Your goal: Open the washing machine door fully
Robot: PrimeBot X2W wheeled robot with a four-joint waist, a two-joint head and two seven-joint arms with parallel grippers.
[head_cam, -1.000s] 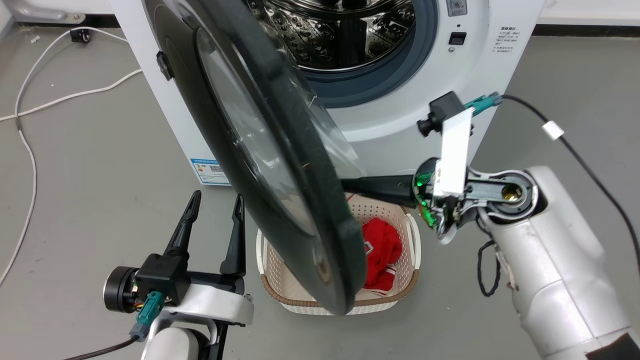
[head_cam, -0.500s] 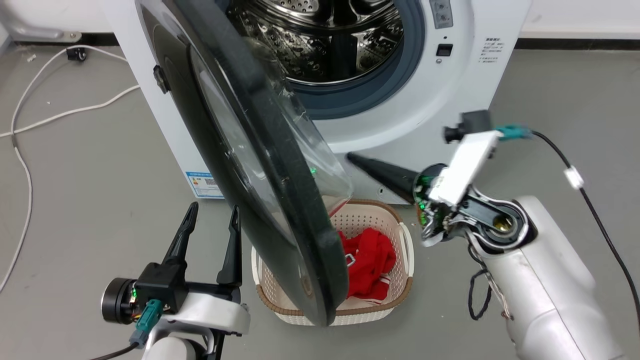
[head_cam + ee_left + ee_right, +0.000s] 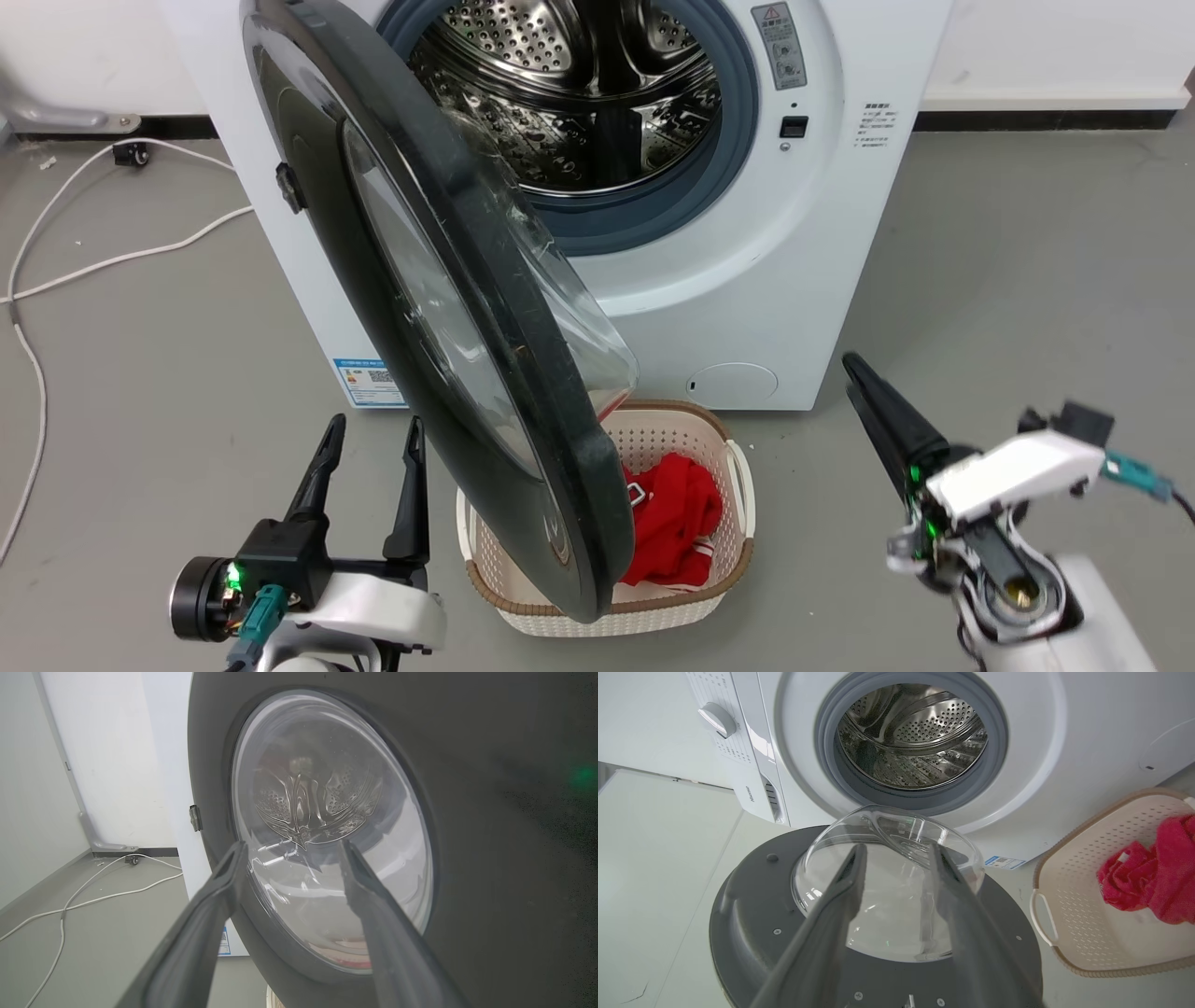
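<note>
Washing machine door (image 3: 532, 373) stands part open, hinged at the left of the washing machine (image 3: 803, 261), with its free edge near, over the basket (image 3: 672, 434). Judged heavy, rigid and slippery, with a fragile glass bowl; best pushed at the black rim. Left pincer (image 3: 373, 425) and right pincer (image 3: 897, 847) are both spread and empty.

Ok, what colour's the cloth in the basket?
The cloth is red, clearest in the head view.

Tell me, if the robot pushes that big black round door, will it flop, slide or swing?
Likely it swings as one stiff piece: the washing machine door is a thick disc attached at one side to the washing machine. Its bulging glass bowl suggests some weight, and fragility. The glossy face looks slippery.
</note>
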